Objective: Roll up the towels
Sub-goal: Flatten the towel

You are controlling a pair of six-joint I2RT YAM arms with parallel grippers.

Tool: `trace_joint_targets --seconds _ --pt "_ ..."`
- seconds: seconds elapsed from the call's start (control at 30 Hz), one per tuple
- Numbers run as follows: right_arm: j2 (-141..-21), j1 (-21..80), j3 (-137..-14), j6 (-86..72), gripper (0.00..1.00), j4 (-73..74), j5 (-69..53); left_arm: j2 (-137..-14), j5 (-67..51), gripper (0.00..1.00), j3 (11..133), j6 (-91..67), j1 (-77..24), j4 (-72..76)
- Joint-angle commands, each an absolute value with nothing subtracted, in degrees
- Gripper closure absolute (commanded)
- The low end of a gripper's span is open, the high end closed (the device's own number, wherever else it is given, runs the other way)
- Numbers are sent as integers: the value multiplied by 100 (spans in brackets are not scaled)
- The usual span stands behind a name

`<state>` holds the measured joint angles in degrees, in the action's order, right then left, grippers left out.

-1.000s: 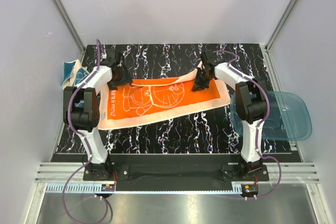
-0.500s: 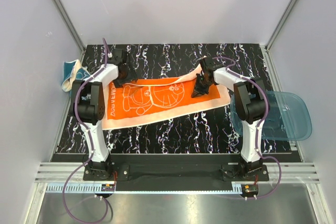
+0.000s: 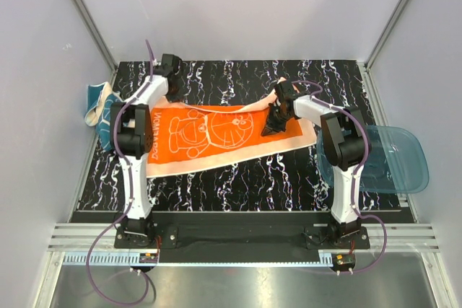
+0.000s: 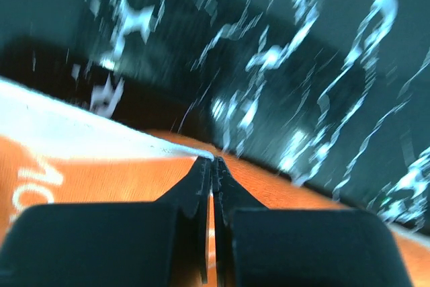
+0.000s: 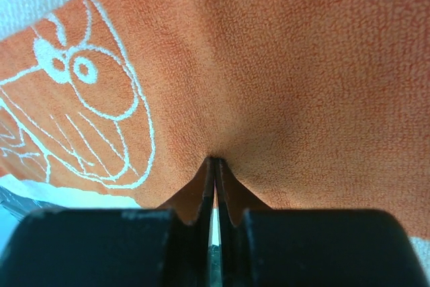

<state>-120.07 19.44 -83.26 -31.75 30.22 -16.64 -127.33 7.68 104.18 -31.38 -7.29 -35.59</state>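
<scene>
The orange towel [image 3: 209, 135] with a white cartoon outline lies spread across the black marbled table [image 3: 238, 81]. My left gripper [image 3: 175, 97] sits at its far left edge. In the left wrist view the jaws [image 4: 213, 160] are closed together right on the pale hem of the orange towel [image 4: 101, 179]. My right gripper [image 3: 271, 129] is shut against the orange towel [image 5: 302, 65] near its far right end, the tips [image 5: 214, 160] pressing on the cloth. The teal towel [image 3: 95, 99] lies bunched at the table's left edge, away from both grippers.
A translucent blue plastic tray [image 3: 390, 160] overhangs the table's right edge beside the right arm. Grey enclosure walls with metal posts close in the table on the left, right and far sides. Dark marbled tabletop [image 4: 322, 65] stretches beyond the towel's far edge.
The left gripper moved toward the far edge of the orange towel and closed from wide open. The towel's left end shifted with it. The right gripper came down shut onto the towel, easing slightly nearer.
</scene>
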Motion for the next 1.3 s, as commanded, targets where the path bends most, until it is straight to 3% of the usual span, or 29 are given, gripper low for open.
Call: trace_joint_targets --seconds 0.0,0.13,0.17,0.27,0.33,0.43,0.73,0.83,1.07,1.27 --pt "-12067 1995 -8069 -3032 92 2953 -1679 -13094 836 100 11309 -3155 -607 -3761" --pt "-12015 1995 -7981 -2988 92 2988 -1626 -13666 756 99 12452 -3261 -405 -4147" --pt "-11997 1995 -7989 -2962 92 3014 -1626 -13780 730 94 12907 -3261 -326 -4209" --pt "-11945 2004 -8094 -2936 92 3120 -1617 -14036 537 38 13245 -3252 -176 -4359" --pt "-11909 1995 -8261 -2927 93 3234 -1626 -13870 457 12 13123 -3217 -106 -4368" --pt "-11830 1995 -8577 -2900 92 3409 -1661 -13168 431 1 12342 -3086 -105 -4124" --pt "-12058 1995 -10431 -2585 90 4428 -1468 -10303 729 1 9495 -2988 -114 -4016" --pt "-12015 1978 -10661 -2558 84 4728 -1179 -9398 1036 1 8285 -3058 -106 -4025" --pt "-10602 1986 -8767 -3031 78 4193 -739 -7939 36 3 5744 -3410 825 -3525" --pt "-9230 1995 -7429 -3103 61 3885 -730 -7331 -211 5 4870 -3533 1362 -3340"
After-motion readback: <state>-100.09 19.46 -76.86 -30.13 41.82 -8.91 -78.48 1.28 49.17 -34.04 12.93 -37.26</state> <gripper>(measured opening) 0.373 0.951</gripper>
